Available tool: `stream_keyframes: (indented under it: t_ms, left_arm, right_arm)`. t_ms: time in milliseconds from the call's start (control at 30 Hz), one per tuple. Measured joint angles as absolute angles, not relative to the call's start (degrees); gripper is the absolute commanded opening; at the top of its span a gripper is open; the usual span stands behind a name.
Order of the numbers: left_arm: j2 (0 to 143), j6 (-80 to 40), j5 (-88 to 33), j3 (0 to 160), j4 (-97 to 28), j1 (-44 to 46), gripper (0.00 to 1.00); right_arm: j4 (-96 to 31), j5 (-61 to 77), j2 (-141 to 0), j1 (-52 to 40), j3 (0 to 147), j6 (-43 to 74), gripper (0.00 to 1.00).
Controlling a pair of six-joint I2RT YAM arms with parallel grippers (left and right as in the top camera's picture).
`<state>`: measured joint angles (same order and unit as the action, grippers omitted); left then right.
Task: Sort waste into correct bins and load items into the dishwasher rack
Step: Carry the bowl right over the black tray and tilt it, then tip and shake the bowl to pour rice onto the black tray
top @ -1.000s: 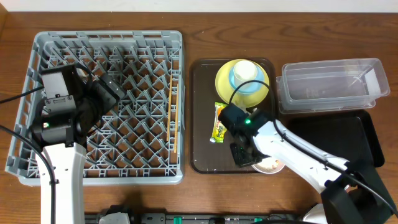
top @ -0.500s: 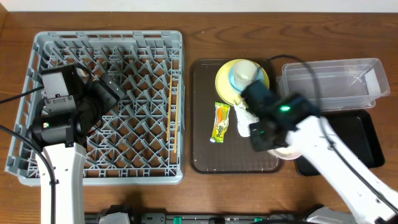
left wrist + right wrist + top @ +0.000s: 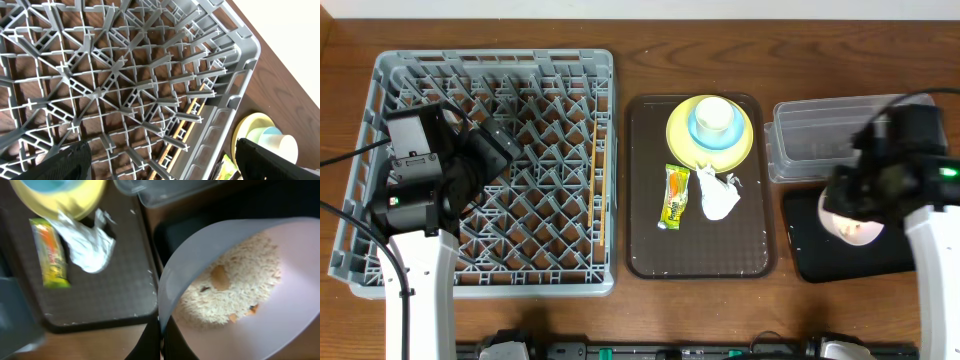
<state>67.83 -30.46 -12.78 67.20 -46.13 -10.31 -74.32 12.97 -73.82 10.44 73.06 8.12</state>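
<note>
The right hand (image 3: 161, 332) is clamped on the rim of the white bowl (image 3: 200, 250) and holds it over the left end of the black tray (image 3: 905, 255); rice scraps (image 3: 235, 287) lie in the bowl. The left hand (image 3: 167, 162) hangs over the rack (image 3: 370, 130) with its fingers apart. The wrapper (image 3: 674, 196) and the tissue (image 3: 718, 196) lie side by side on the brown tray (image 3: 650, 250).

rack (image 3: 490, 60): showing grey
plate (image 3: 676, 130): showing yellow
wrapper (image 3: 673, 196): showing green and orange
rice bowl (image 3: 295, 330): showing white
</note>
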Motion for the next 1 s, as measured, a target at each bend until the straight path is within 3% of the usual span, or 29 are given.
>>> stream_keyframes:
  t_ms: [467,1000]
  left_arm:
    - [67.8,-30.5,-12.8,67.2,-46.1,-10.3,0.93]
    - [67.8,-30.5,-12.8,67.2,-46.1,-10.3,0.93]
  right_arm:
    - [-63.5,49.1,-73.9,41.3,61.0,-7.9,0.01]
    - [-54.3,68.0,-78.5,53.1,50.9,-13.1,0.01]
